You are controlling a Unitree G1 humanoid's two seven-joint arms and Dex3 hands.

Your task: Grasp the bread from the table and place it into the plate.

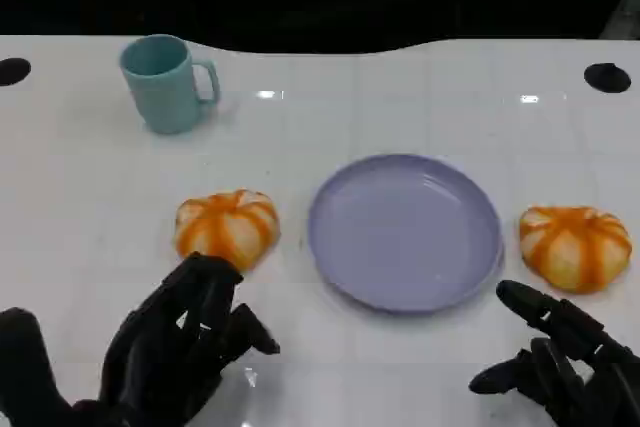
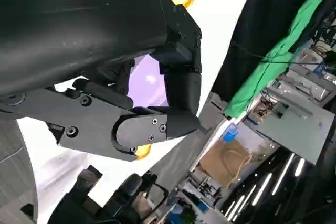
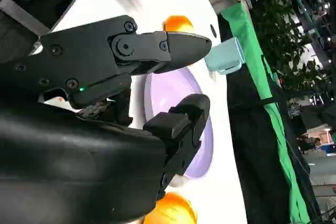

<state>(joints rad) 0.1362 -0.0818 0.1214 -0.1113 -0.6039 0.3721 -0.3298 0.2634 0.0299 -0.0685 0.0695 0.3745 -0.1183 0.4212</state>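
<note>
Two orange-and-cream bread rolls lie on the white table beside a lilac plate. The left bread sits just left of the plate; the right bread sits just right of it. My left hand hovers directly in front of the left bread, fingers closed, holding nothing. My right hand is at the lower right, in front of the right bread, fingers spread and empty. The right wrist view shows the plate, the far bread and the near bread.
A teal mug stands at the back left, also seen as a teal mug in the right wrist view. Two dark round holes mark the table's far corners. The table's far edge meets a dark backdrop.
</note>
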